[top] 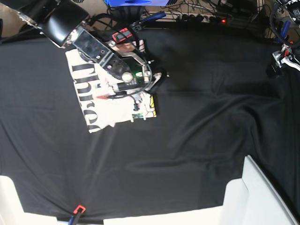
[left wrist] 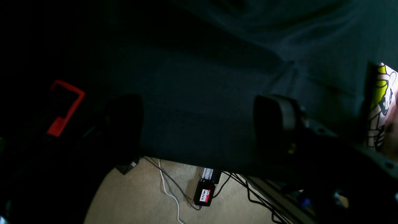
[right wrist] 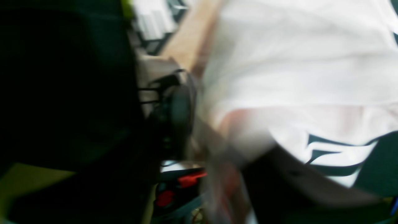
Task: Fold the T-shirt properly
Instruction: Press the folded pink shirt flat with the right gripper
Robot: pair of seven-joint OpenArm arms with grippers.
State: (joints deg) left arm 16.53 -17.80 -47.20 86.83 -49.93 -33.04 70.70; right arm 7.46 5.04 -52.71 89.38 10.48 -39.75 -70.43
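Observation:
The white T-shirt (top: 101,101) lies folded at the table's back left, its black "Three" lettering facing up. My right gripper (top: 140,98) reaches down from the back left and hovers over the shirt's right edge. The right wrist view is blurred. There the T-shirt (right wrist: 295,62) fills the upper right, and the right gripper (right wrist: 199,161) has its dark fingers (right wrist: 273,177) standing apart, with a cloth edge beside one. My left gripper (left wrist: 199,124) is open and empty over black cloth at the table's far right (top: 281,58). A strip of the shirt's cartoon print (left wrist: 381,102) shows at that view's edge.
A black table cloth (top: 197,140) covers the table. White bins stand at the front right (top: 255,197) and front left (top: 7,197). A red clamp (top: 77,209) grips the front edge. Cables and a black box (left wrist: 204,193) lie on the floor below.

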